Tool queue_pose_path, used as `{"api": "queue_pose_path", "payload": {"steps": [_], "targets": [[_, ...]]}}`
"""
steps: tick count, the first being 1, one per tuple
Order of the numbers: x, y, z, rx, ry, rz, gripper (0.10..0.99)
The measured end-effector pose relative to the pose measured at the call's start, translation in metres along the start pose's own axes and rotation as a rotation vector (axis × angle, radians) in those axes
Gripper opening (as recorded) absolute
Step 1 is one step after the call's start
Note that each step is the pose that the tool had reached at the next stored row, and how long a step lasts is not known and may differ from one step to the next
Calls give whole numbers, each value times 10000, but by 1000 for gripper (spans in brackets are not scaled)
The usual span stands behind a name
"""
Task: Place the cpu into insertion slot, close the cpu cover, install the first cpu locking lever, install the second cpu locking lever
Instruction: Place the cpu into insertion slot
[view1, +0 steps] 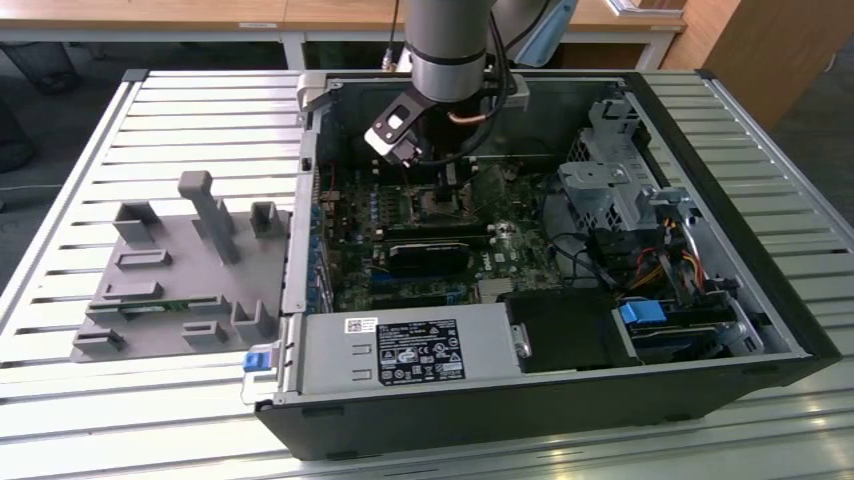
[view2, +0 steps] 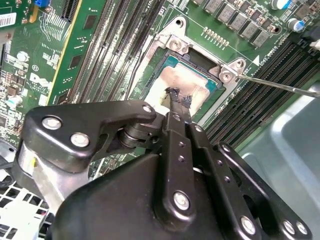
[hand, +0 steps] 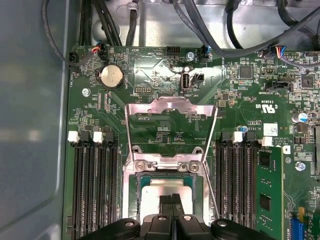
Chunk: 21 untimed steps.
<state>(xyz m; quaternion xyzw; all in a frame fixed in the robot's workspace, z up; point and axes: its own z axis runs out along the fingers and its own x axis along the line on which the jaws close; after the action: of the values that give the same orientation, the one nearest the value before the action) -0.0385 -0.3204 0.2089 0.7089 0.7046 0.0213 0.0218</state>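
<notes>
End effector (hand: 172, 197) low, fingers (hand: 166, 206) seemingly together

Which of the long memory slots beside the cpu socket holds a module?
The slot farthest from the cpu in one bank: a green memory module stands in it. The other memory slots are empty black channels.

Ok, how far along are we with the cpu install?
Done: the cpu lies in the insertion slot. In hand: the shut gripper rests its tips on the cpu's top. Left: the cpu cover is flipped open, away from the slot, and a thin locking lever beside it stands free.
</notes>
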Motion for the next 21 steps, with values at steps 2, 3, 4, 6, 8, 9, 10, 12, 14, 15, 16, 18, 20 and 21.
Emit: {"api": "queue_pose_path", "payload": {"steps": [2,3,4,6,8,9,10,12,14,15,16,18,20,21], "targets": [[0,0,-1,-1,2,-1,106],[0,1,-8,2,0,0,106],[0,1,-13,6,0,-1,106],[0,1,-15,7,-1,-1,106],[0,2,-21,10,-4,-1,106],[-1,2,-25,10,-3,-1,106],[0,2,-29,8,-1,-1,106],[0,3,-44,9,0,0,106],[0,4,-56,8,1,0,106],[0,4,-61,8,1,-1,106],[0,5,-66,9,1,-1,106],[0,5,-76,9,2,0,106],[0,6,-85,9,2,-1,106],[0,6,-91,12,2,0,106]]}}
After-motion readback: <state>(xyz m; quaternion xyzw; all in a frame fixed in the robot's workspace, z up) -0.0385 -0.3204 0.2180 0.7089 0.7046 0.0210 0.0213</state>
